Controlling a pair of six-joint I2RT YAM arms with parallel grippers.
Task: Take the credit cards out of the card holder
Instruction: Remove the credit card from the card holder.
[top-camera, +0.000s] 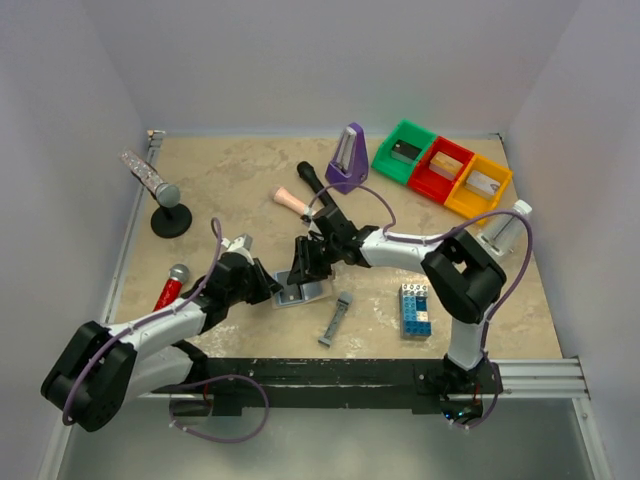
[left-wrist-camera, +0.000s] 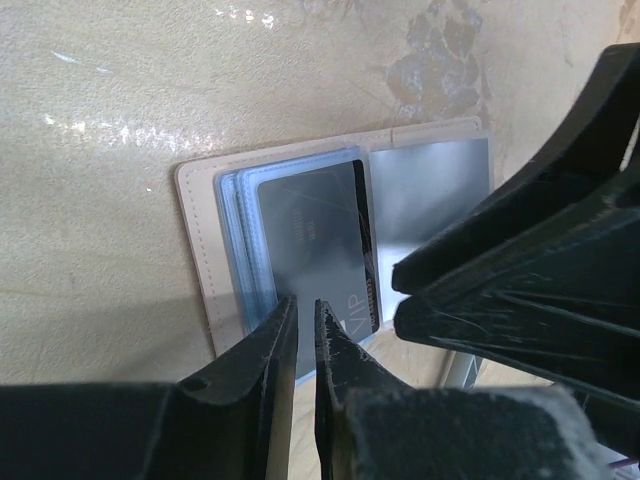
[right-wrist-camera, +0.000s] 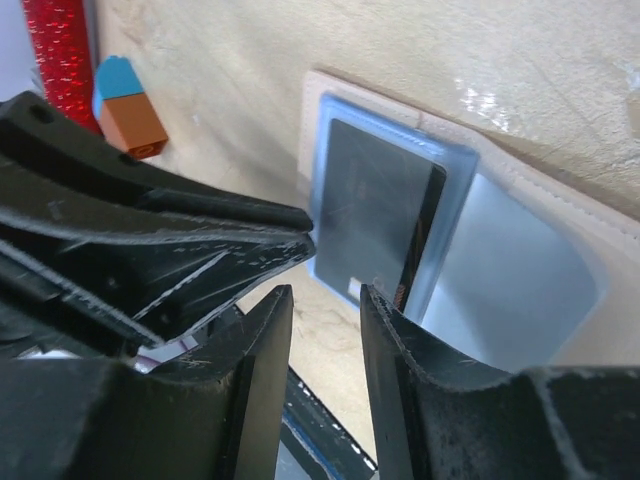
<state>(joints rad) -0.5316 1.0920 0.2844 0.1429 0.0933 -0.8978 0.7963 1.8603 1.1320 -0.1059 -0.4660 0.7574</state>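
Note:
The card holder (top-camera: 305, 291) lies open on the table between the two arms. In the left wrist view the card holder (left-wrist-camera: 200, 240) shows a dark grey credit card (left-wrist-camera: 315, 240) marked "VIP" in its left panel's clear sleeve. The other cards are hidden. My left gripper (left-wrist-camera: 305, 302) points down at that card's near edge with its jaws almost together and nothing between them. My right gripper (right-wrist-camera: 325, 290) is open and hovers at the holder's (right-wrist-camera: 520, 270) near edge beside the same card (right-wrist-camera: 375, 205). In the top view the left gripper (top-camera: 276, 292) and the right gripper (top-camera: 300, 268) nearly touch.
A grey bar piece (top-camera: 338, 318) and a blue-and-white brick stack (top-camera: 415, 308) lie right of the holder. A red microphone (top-camera: 171, 289), a microphone on a stand (top-camera: 166, 203), a purple metronome (top-camera: 347, 160) and green, red and yellow bins (top-camera: 442, 170) stand around.

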